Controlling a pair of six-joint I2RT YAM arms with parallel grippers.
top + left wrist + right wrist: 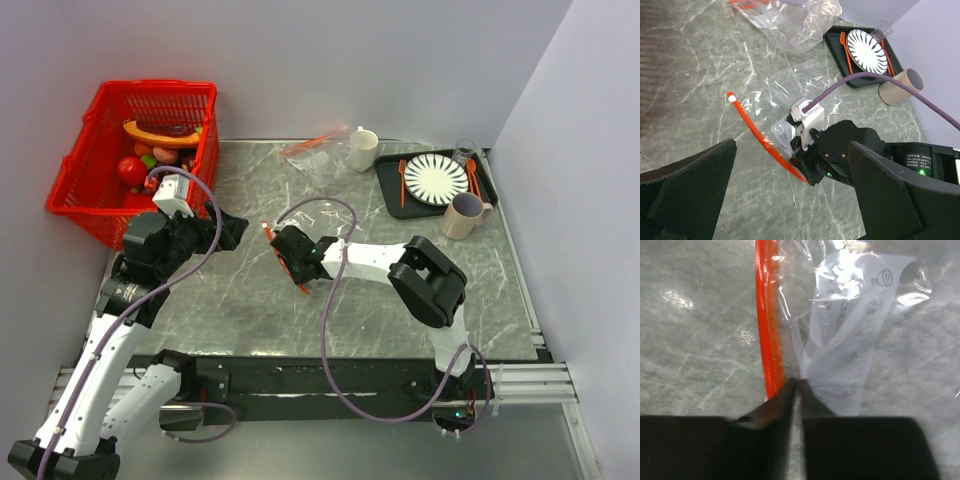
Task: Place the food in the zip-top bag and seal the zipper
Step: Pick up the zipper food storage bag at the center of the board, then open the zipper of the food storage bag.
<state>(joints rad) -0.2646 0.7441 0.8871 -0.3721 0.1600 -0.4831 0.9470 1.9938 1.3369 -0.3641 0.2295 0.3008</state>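
Clear crinkly zip-top bag (pixel 785 97) lies mid-way across the grey marbled worktop (pixel 400 320), its orange-red zipper strip (pixel 756 131) on its left edge. The right gripper (pixel 796 384) has its jaws pinched on the bag's plastic just beside the strip. The left gripper (pixel 233 229) hovers to the left, jaws wide, holding nothing. A red round fruit (pixel 131 170) sits in the red plastic basket (pixel 150 88) at far left.

We recorded a grey-green counter (pixel 400 300) veined white, a clear zip-top bag (pixel 777 95) with an orange-red zipper (pixel 756 131), a red basket (pixel 85 215), and a white plate (pixel 436 178) with black radial stripes on a black tray (pixel 390 195).
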